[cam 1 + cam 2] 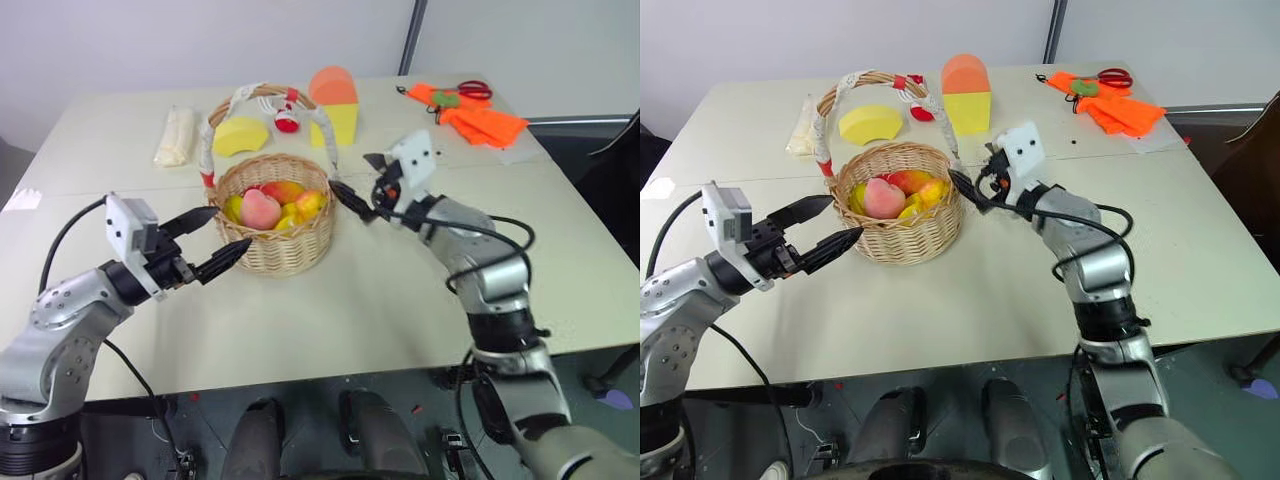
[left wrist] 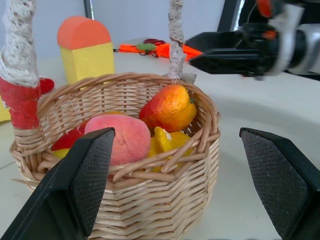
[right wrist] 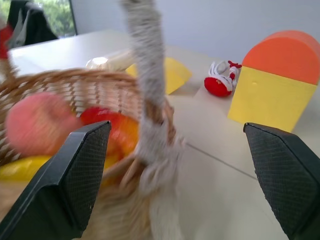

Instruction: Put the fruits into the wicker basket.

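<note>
Tan woven wicker forms the round basket (image 1: 277, 235) that stands on the pale table (image 1: 330, 300), its tall arched handle (image 1: 262, 95) wrapped in white with red bands. Inside lie the round pink peach (image 1: 260, 209) and the smaller red-and-yellow apple (image 1: 283, 190), both partly hidden by the rim; other yellow and orange pieces are packed around them, too crowded to tell apart. The left gripper (image 1: 217, 243) hangs just outside the basket's near-left wall, its two black fingers spread wide and holding nothing. The right gripper (image 1: 352, 200) sits at the basket's right side beside the foot of the handle, fingers likewise apart and empty; in the right wrist view the handle post and basket are blurred. Behind the basket stand a yellow half-round block (image 1: 240, 135) and a yellow block with an orange dome (image 1: 335, 108), and a small red-and-white thing (image 1: 287, 119) between them is partly screened by the handle.
</note>
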You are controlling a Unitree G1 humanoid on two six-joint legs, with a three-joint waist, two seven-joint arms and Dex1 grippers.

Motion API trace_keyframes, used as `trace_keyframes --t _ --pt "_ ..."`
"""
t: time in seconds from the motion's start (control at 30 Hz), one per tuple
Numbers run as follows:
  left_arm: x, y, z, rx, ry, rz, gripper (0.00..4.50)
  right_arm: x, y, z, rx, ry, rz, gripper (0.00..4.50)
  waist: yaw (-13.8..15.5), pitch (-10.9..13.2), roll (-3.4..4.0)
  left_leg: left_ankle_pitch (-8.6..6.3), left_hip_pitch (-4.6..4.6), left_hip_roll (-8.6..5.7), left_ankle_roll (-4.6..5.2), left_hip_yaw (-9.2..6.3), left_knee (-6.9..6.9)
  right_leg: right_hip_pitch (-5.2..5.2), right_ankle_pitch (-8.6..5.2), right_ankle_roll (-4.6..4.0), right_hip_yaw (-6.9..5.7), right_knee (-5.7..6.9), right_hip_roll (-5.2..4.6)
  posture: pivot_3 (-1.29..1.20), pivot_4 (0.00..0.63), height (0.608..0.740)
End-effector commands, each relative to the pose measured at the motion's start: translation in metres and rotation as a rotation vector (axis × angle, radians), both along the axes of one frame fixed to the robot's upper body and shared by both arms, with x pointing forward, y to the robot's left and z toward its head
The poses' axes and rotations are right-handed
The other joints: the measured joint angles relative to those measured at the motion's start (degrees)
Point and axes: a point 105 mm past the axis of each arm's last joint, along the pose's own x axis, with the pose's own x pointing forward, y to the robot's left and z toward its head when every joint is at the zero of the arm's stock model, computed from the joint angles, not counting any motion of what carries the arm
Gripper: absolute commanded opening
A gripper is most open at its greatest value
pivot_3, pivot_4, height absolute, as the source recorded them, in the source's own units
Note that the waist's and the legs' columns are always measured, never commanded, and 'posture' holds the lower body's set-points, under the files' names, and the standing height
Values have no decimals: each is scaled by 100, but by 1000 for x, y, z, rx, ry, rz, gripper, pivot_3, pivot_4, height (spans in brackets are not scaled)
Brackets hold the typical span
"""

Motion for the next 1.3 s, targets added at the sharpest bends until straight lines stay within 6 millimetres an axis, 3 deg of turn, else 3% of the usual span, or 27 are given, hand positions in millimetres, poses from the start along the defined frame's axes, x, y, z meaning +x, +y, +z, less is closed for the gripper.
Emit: trace_keyframes --t 0.03,0.23,0.3,0.4,0.5,0.6,0.7,0.8,0.93,1.07,1.17,1.3 --pt "-4 0 10 7 -54 -6 4263 3 0 19 85 -44 17 3166 17 0 0 0 -4 0 0 0 -1 -3 3 8 0 -1 0 0 150 735" --pt "-9 1 8 6 -51 10 4263 -3 1 24 119 -45 52 73 10 0 0 -1 -6 0 2 3 -1 -3 1 9 0 -6 -5 0 150 735" --pt "-9 1 6 6 -49 12 4263 -6 -6 31 136 -67 44 73 11 0 0 -1 -6 0 2 2 -1 -3 -7 -7 0 -5 -4 0 150 735" --pt "-9 1 6 5 -49 17 4263 -10 -35 47 161 -125 -33 73 34 1 1 -1 -6 0 1 2 0 -3 -7 -7 0 -5 -5 0 150 735" --pt "-8 1 6 5 -49 14 4263 -9 -79 57 127 -181 -192 73 51 1 1 -1 -8 -3 1 5 1 -3 -7 -7 1 -7 -8 0 150 735" --pt "-4 -2 5 2 -47 0 4263 -4 -134 64 107 -206 -411 73 53 1 1 -1 -8 -5 1 6 1 -2 -8 -8 1 -10 -9 0 150 735" --pt "-1 -7 5 -6 -50 -24 4263 1 -179 63 98 -199 -595 73 42 1 1 -1 -6 -5 2 9 1 -2 -8 -9 5 -9 -7 0 150 735" --pt "3 -13 6 -12 -59 -46 4263 6 -207 57 119 -176 -697 73 -4 1 1 -1 -4 -5 2 14 0 -2 -8 -9 12 -9 -4 0 150 735" --pt "9 -18 10 -15 -80 -65 4263 10 -223 48 121 -154 -744 73 -33 3 5 -3 3 -1 5 17 -3 -4 1 6 25 -5 10 0 150 735" --pt "13 -19 13 -11 -92 -70 4263 6 -228 47 96 -164 -742 1707 -15 3 5 -3 4 1 7 16 -3 -4 3 9 26 -3 14 0 150 735" --pt "14 -16 12 -5 -89 -61 4263 -4 -228 48 86 -187 -722 3274 4 3 5 -4 2 1 7 16 -2 -4 3 10 26 -6 13 0 150 735" --pt "17 -4 4 -11 -57 4 4263 -28 -228 37 61 -184 -645 3274 28 3 5 -4 0 1 7 15 -2 -3 2 11 25 -8 12 0 150 735"
